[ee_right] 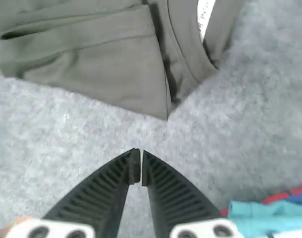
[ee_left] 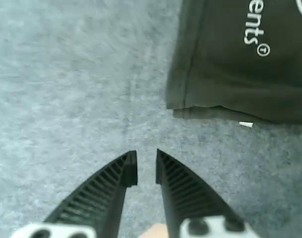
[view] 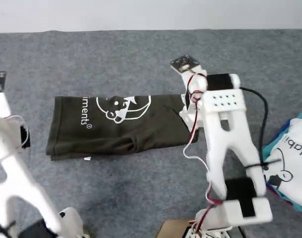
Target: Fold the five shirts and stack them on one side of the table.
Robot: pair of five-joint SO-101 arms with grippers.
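Observation:
A dark olive shirt (view: pixel 121 126) with a white print lies folded into a long band across the middle of the grey table. My left gripper (ee_left: pixel 146 168) hovers over bare carpet just off the shirt's (ee_left: pixel 240 74) hem corner, narrowly open with nothing between its fingers. My right gripper (ee_right: pixel 141 166) is shut and empty above the carpet, a short way from the shirt's (ee_right: pixel 91 64) collar end. The left arm (view: pixel 7 148) stands at the table's left edge. The right arm (view: pixel 225 129) reaches up to the shirt's right end.
A heap of unfolded shirts (view: pixel 289 158), white and teal on top, lies at the right edge; its teal cloth (ee_right: pixel 260 210) shows near my right gripper. A brown object (view: pixel 175 229) sits at the front edge. Grey carpet (view: pixel 116 54) stretches behind the shirt.

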